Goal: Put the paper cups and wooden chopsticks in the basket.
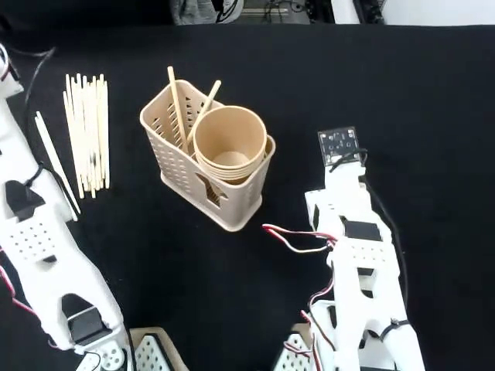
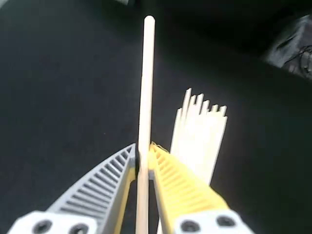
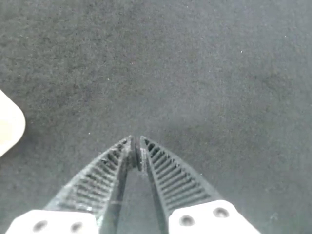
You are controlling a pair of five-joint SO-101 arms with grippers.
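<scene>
Left wrist cam is the useful one here. The left gripper (image 2: 143, 155) is clamped on a single wooden chopstick (image 2: 145, 87), with the loose pile of chopsticks (image 2: 197, 136) lying on the black table (image 2: 58, 87) just past it. The high view adds the rest: basket (image 1: 172, 158) mid-table, stacked paper cups (image 1: 230, 143) inside it, and two more chopsticks (image 1: 176, 104) poking up at its far end. The pile sits near the table's left edge, a strip of cloth between it and the basket. The right gripper (image 3: 135, 147) is pinched together on nothing, hanging over cloth.

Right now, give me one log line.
left gripper: shut on chopstick; right gripper: shut, empty; basket: cups, two chopsticks; pile: on table
</scene>
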